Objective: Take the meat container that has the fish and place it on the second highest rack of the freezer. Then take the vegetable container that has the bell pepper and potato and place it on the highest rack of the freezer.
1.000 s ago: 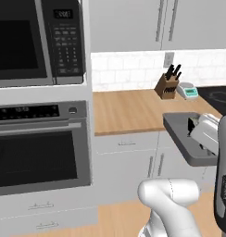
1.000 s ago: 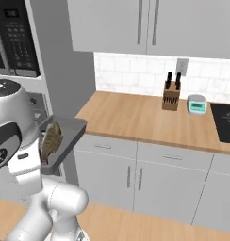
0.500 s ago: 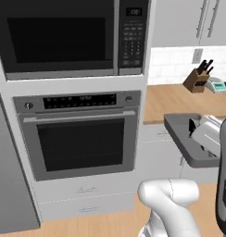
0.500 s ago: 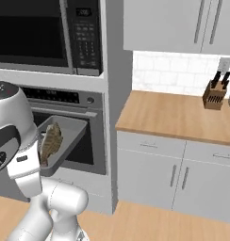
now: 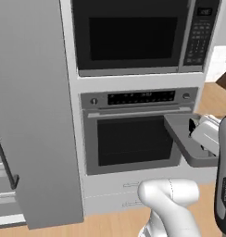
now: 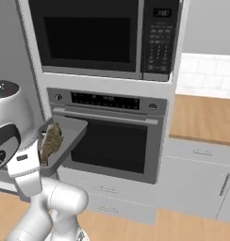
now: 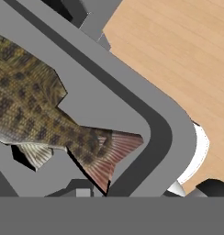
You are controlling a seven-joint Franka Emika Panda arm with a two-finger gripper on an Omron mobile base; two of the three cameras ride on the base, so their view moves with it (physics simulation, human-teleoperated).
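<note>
Freezer, the tall dark-grey cabinet appliance with a long dark bar handle (image 5: 6, 162), stands at the far left of the left base view, with pale shelf edges just showing at its lower left; nothing has been set on a rack yet as far as can be seen. To its right rise the black microwave (image 6: 100, 37) and the black wall oven (image 6: 112, 141), with a wooden bench (image 6: 206, 117) further right. Rectangular grey meat tray (image 6: 65, 139) rides at the end of the arm in front of the oven, and the small brownish-olive fish (image 7: 45, 124) lies inside it. The jaws appear clenched on the tray's near rim, judging by how it hangs from the hand. So the first container is in transit, its placing on the second highest rack is left, and the whole vegetable-container half is untouched. The microwave and oven displays carry marks too blurred to read.
</note>
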